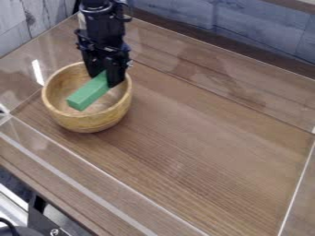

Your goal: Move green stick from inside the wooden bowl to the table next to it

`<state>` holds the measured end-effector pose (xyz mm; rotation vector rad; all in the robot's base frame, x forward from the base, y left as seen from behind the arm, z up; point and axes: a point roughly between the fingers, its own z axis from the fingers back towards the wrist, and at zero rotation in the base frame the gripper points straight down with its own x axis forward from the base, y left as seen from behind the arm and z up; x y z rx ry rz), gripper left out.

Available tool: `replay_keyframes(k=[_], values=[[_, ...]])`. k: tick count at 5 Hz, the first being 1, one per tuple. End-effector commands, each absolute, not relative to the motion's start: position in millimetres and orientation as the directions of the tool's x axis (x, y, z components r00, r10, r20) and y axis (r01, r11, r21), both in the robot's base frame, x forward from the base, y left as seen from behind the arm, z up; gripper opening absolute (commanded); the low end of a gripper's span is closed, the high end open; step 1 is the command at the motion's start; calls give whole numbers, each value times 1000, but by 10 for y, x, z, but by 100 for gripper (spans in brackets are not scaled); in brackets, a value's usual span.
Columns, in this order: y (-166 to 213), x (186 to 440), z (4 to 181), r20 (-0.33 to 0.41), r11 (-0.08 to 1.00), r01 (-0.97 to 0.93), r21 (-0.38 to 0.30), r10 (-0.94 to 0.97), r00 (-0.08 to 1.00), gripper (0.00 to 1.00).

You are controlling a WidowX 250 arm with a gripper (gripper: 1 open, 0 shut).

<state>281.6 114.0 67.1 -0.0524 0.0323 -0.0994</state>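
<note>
With the gripper (109, 77) clamped on the upper end of the green stick (88, 92), we note its long axis slanting down-left over the wooden bowl (87, 118), bare table (209, 129) lying right.

We see a brown wood-grain surface (209, 129) filling most of the view, its grain running from far left to near right. Clear plastic walls (135, 198) stand along its edges, the near one catching pale light on its top edge. Beyond the far wall we make out a grey tiled or brick wall (264, 23). At the near left corner, below the surface, sit dark parts (37, 221) too blurred to name.
</note>
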Motion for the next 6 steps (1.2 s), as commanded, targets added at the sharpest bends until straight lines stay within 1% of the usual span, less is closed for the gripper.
replay_keyframes(k=[1,3,5,6], values=[[1060,2886,850,31,996,85,-27,-84,996,0],[1065,2947,1169,21,999,19,-36,-18,1000,0],[1121,3082,1071,14,988,-147,-40,148,989,0],[1169,3062,1013,11,990,-138,-40,139,990,0]])
